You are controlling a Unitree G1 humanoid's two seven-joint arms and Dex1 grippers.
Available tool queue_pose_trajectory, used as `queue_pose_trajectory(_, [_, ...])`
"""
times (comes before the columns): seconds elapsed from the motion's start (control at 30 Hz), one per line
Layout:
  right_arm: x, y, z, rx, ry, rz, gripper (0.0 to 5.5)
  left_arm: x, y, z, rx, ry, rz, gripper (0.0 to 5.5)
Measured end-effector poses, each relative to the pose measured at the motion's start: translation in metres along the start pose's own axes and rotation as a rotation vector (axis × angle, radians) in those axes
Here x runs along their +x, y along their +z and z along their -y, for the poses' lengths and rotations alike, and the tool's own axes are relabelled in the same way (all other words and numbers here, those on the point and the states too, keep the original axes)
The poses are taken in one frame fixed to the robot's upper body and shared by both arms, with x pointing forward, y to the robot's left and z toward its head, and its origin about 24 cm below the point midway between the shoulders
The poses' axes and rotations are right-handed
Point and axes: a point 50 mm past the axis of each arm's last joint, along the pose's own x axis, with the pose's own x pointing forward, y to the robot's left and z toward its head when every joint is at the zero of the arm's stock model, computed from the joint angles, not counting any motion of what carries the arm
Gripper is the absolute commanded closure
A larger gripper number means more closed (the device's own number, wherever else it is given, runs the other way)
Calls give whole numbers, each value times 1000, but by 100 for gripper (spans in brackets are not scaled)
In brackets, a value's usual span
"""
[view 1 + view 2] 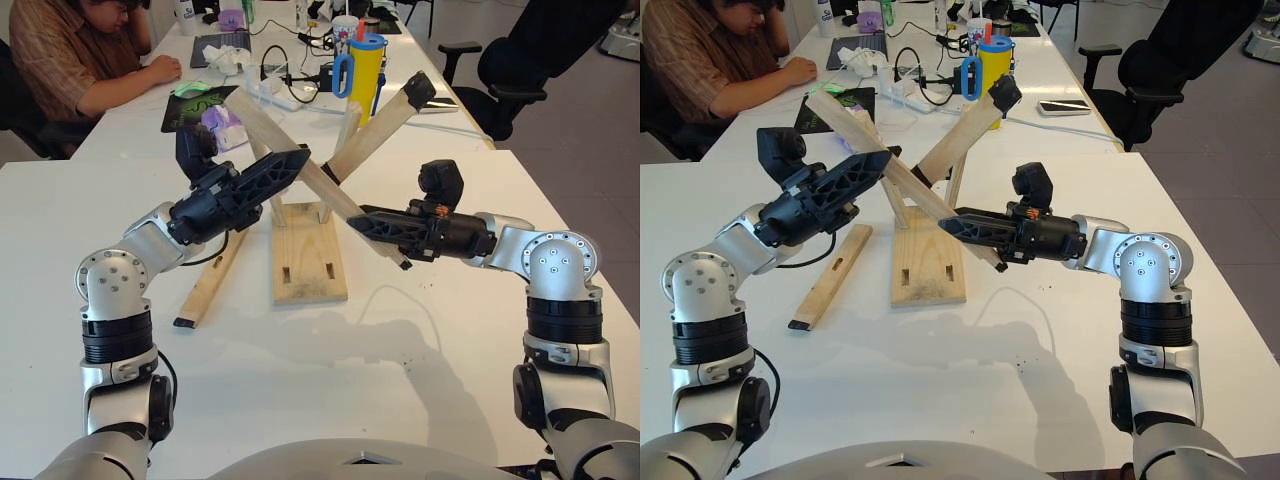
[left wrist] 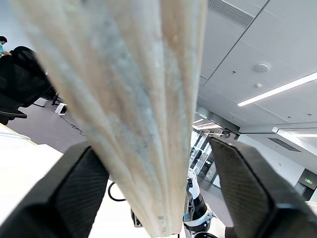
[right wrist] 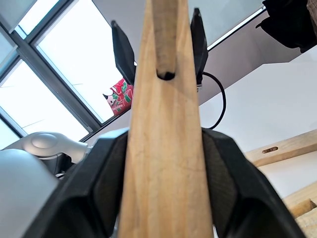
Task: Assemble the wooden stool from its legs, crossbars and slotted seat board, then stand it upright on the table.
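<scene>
Two wooden pieces meet in a T in the air above the slotted seat board (image 1: 310,265), which lies flat on the white table. My right gripper (image 1: 358,215) is shut on the long leg (image 1: 262,122) near its lower end. The right wrist view shows that leg (image 3: 163,148) clamped between the fingers. My left gripper (image 1: 300,158) sits at the joint, shut on a leg (image 2: 133,99). The black-capped piece (image 1: 385,120) rises to the right from there. A slotted leg (image 1: 210,280) lies on the table left of the board.
Short wooden pieces (image 1: 275,205) stand at the board's far end. Behind it are a yellow bottle (image 1: 366,62), cables and a mouse pad (image 1: 195,105). A person sits at the far left. A black office chair (image 1: 500,80) stands beyond the table's right edge.
</scene>
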Motion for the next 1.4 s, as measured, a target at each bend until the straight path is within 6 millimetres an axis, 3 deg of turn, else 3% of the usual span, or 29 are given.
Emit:
queue_pose_trajectory(0.2, [0,1,-2,-25,13,-7,345,-4,4,1,14,8,-12,345])
queue_pose_trajectory(0.4, [3,-1,-1,-40,-1,-27,345,-11,5,1,28,21,-40,346])
queue_pose_trajectory(0.43, [3,-1,-1,-39,-2,-28,309,-12,5,1,29,23,-43,346])
queue_pose_trajectory(0.57, [-5,-1,4,-49,-54,4,254,-29,9,-1,53,89,-54,346])
queue_pose_trajectory(0.67, [-9,-11,14,-92,-158,-42,209,-49,18,-2,84,162,-48,346])
queue_pose_trajectory(0.8, [-8,-38,28,-181,-287,-162,206,-86,32,-4,150,312,-88,346])
queue_pose_trajectory(0.97, [-1,-77,53,-483,-448,-410,206,-113,51,-13,254,455,-111,346])
queue_pose_trajectory(1.07, [6,-98,65,-667,-457,-527,206,-114,61,-19,324,484,-105,346])
queue_pose_trajectory(1.17, [5,-113,77,-739,-467,-595,206,-111,62,-20,372,476,-124,346])
queue_pose_trajectory(1.4, [-3,-106,89,-836,-483,-639,206,-106,44,-28,419,436,-220,346])
